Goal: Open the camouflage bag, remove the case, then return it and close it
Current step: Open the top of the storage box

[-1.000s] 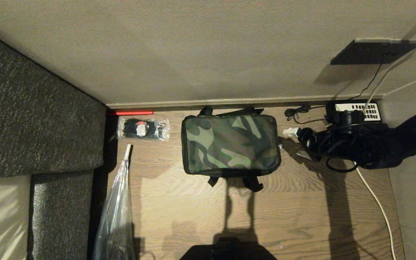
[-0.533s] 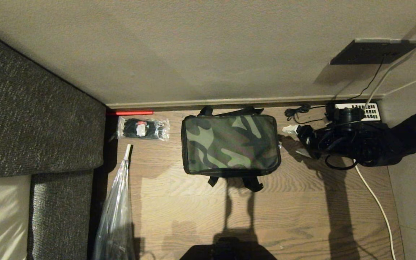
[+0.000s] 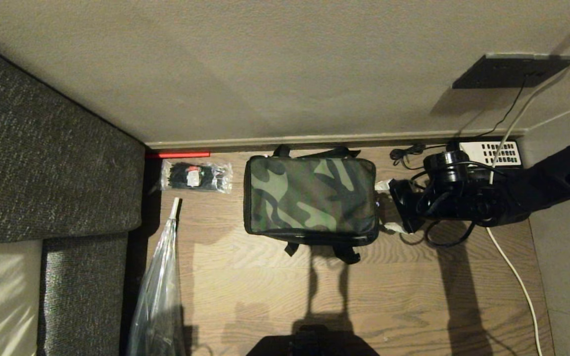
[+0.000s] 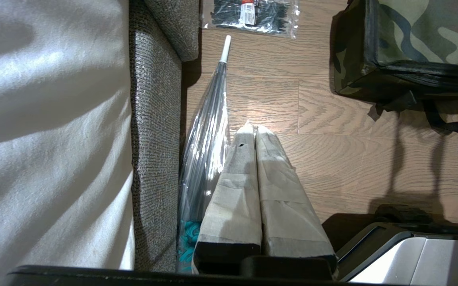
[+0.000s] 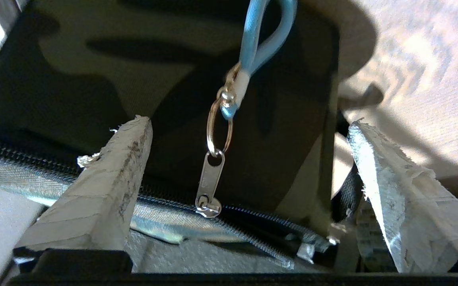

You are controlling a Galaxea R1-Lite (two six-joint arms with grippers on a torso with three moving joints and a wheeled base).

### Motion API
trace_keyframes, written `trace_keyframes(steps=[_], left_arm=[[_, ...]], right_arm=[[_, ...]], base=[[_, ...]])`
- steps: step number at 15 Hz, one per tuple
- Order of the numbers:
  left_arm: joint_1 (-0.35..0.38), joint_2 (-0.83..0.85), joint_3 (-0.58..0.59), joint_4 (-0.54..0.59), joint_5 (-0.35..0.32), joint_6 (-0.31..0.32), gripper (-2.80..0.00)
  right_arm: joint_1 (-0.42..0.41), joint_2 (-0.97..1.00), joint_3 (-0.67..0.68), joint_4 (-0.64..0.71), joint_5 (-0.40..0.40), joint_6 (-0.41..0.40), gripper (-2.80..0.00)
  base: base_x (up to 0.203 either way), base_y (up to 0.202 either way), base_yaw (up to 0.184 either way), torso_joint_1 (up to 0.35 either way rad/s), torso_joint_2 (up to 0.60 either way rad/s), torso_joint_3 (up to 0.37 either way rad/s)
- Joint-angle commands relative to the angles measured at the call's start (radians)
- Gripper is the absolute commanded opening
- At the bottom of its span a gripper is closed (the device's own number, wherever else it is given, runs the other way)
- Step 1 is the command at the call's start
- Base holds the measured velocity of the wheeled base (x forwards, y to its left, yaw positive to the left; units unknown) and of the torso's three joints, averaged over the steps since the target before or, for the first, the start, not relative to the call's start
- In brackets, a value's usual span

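Note:
The camouflage bag lies on the wood floor by the wall with its lid down. My right gripper stands open against the bag's right end. In the right wrist view the bag's side fills the space ahead of the gripper. The metal zipper pull, with its ring and blue loop, hangs between the spread fingers, touched by neither. The case is out of view. My left gripper is parked well above the floor, shut on nothing, with the bag's corner far ahead.
A grey sofa stands on the left, with a clear folded umbrella lying beside it. A packet of black cable ties sits left of the bag. A telephone with a white keypad and a white cable are behind the right arm.
My right gripper has moved left up to the bag's right end and rolled at the wrist. The bag has shifted slightly left. The left arm has not moved.

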Motion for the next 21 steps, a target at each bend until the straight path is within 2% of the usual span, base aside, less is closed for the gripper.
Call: trace_keyframes(steps=[1,7,8,11,12,20,21], left_arm=[[0.0,-0.002,0.003,0.0,0.0,0.0,-2.8],[0.0,-0.002,0.003,0.0,0.0,0.0,-2.8],[0.0,-0.002,0.003,0.0,0.0,0.0,-2.8],[0.0,-0.002,0.003,0.0,0.0,0.0,-2.8],[0.0,-0.002,0.003,0.0,0.0,0.0,-2.8],[0.0,-0.002,0.003,0.0,0.0,0.0,-2.8],[0.0,-0.002,0.003,0.0,0.0,0.0,-2.8]], right_arm=[[0.006,-0.009,0.004,-0.003,0.004,0.005,0.0],[0.009,0.027,-0.006,-0.032,-0.062,-0.016,0.0],[-0.002,0.039,-0.021,-0.035,-0.123,-0.016,0.0],[-0.012,0.05,-0.034,-0.038,-0.151,-0.017,0.0],[-0.024,0.064,-0.053,-0.039,-0.202,-0.018,0.0],[-0.024,0.064,-0.054,-0.04,-0.203,-0.018,0.0],[-0.026,0.064,-0.064,-0.032,-0.202,0.023,0.0]], base=[[0.0,0.0,0.0,0.0,0.0,0.0],[0.0,0.0,0.0,0.0,0.0,0.0],[0.0,0.0,0.0,0.0,0.0,0.0],[0.0,0.0,0.0,0.0,0.0,0.0],[0.0,0.0,0.0,0.0,0.0,0.0],[0.0,0.0,0.0,0.0,0.0,0.0],[0.0,0.0,0.0,0.0,0.0,0.0]])
